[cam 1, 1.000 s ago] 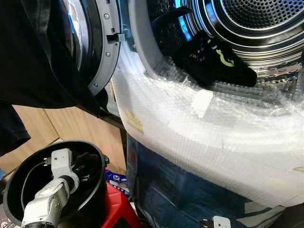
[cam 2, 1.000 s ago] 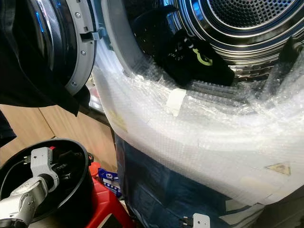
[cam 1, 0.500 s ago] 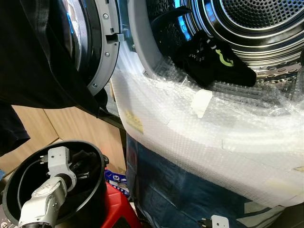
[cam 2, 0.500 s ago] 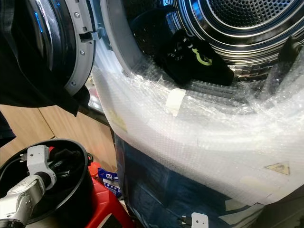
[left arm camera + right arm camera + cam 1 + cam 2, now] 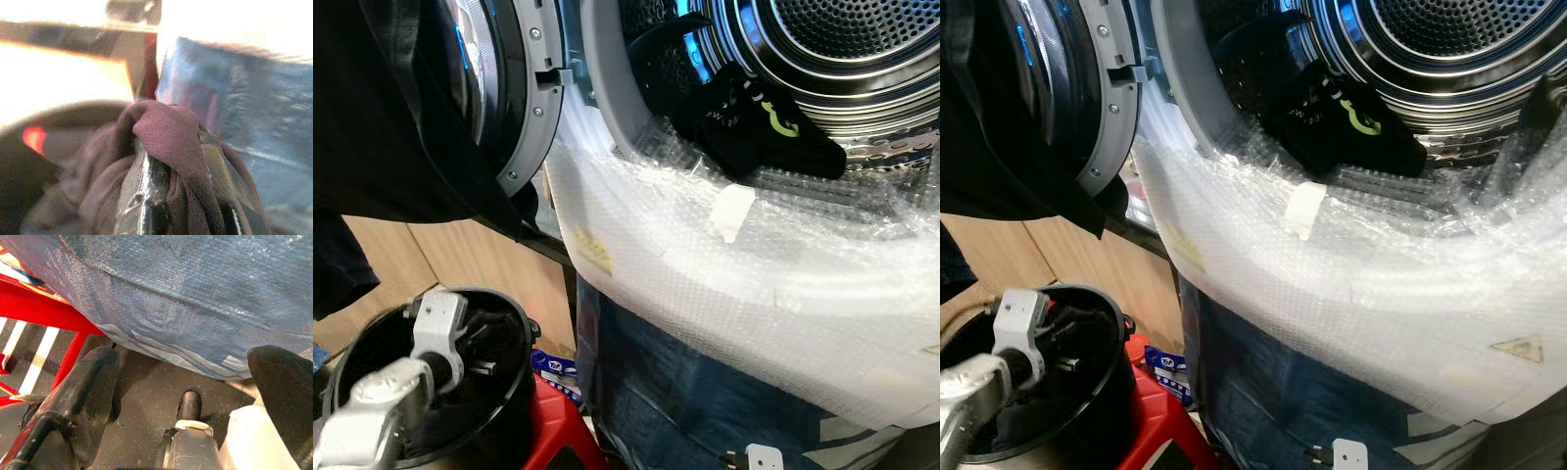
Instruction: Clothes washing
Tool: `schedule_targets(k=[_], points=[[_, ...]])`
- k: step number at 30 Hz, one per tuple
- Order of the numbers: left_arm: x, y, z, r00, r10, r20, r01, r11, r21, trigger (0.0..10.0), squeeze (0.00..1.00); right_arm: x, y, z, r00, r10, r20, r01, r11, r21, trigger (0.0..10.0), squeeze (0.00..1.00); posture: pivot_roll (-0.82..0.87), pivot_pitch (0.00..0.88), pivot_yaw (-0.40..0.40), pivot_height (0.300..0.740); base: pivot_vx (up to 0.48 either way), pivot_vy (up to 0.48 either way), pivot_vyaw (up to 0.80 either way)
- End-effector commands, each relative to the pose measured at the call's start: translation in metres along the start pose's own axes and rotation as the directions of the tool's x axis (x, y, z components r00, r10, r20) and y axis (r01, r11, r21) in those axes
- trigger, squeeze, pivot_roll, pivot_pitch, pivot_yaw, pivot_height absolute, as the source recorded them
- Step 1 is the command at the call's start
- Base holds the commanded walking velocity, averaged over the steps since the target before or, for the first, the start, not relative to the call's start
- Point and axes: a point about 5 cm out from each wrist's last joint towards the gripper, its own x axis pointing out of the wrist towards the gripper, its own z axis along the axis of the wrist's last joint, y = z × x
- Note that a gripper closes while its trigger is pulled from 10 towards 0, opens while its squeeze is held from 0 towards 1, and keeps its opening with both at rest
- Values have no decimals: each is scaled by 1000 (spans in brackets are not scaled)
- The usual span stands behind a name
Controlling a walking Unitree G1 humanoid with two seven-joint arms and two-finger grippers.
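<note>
The landmark here is the round black plastic bucket (image 5: pixel 514 392) standing beside a red stool (image 5: pixel 558 431). The left gripper (image 5: pixel 181 196) is down inside it, fingers pinched on a bunched dark maroon cloth (image 5: pixel 166 132), so that piece of laundry is at the bucket's mouth.

Up and to the right of the bucket is the shiny perforated steel washer drum (image 5: pixel 842 49), with a black garment with a lime-green logo (image 5: pixel 759 122) draped over its front lip. Bubble wrap (image 5: pixel 724 264) covers the rim there. The open washer door (image 5: pixel 524 98) hangs straight above the bucket, a black cloth (image 5: pixel 382 117) draped over it.

The right gripper (image 5: pixel 181 372) hangs low by the blue tarp (image 5: pixel 195 298), fingers spread wide.
</note>
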Motion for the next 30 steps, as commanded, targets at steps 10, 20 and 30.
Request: schedule_targets(k=[10, 20, 30], points=[[7, -51, 62, 926, -376, 41, 352, 896, 271, 0, 0, 2, 6, 8, 1000, 18, 22, -18, 1000, 14, 10000, 0, 200, 0, 54, 740, 0, 0, 0], [17, -123, 93, 716, -694, 71, 632, 689, 355, 0, 0, 1, 1, 5, 1000, 10, 20, -10, 1000, 28, 10000, 0, 184, 0, 54, 740, 0, 0, 0], [25, -173, 81, 585, -808, 73, 766, 579, 278, 0, 0, 1, -1, 10, 999, 4, 40, -5, 999, 47, 10000, 0, 159, 3, 58, 740, 0, 0, 0]])
